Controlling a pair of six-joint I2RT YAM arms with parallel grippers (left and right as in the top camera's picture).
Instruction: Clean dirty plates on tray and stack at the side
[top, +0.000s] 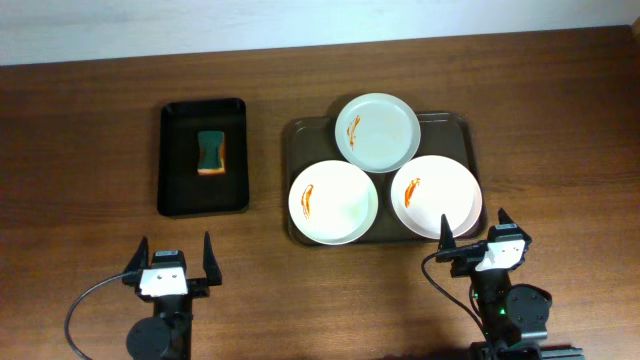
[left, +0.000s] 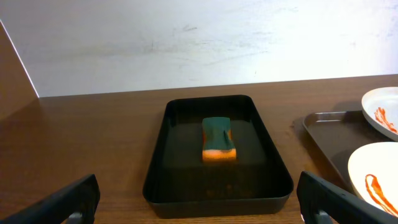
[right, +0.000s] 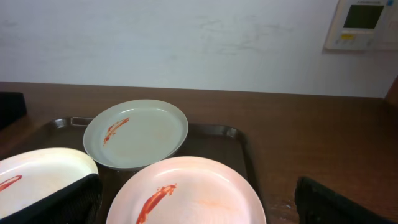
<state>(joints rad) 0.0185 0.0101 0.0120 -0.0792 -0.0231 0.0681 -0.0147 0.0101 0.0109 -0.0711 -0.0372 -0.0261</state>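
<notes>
From overhead, 3 round white plates (top: 377, 132) smeared with red sauce lie on the brown rectangular tray (top: 455, 135). A green-and-orange sponge (top: 211, 151) sits in the black rectangular tray (top: 170, 190) to its left, and the left gripper (top: 176, 240) and right gripper (top: 473, 222) both stand wide. The left wrist view frames the sponge between its spread fingers (left: 68, 199). The right wrist view faces the plates and a white wall panel (right: 360, 23) whose lettering is too small to read.
</notes>
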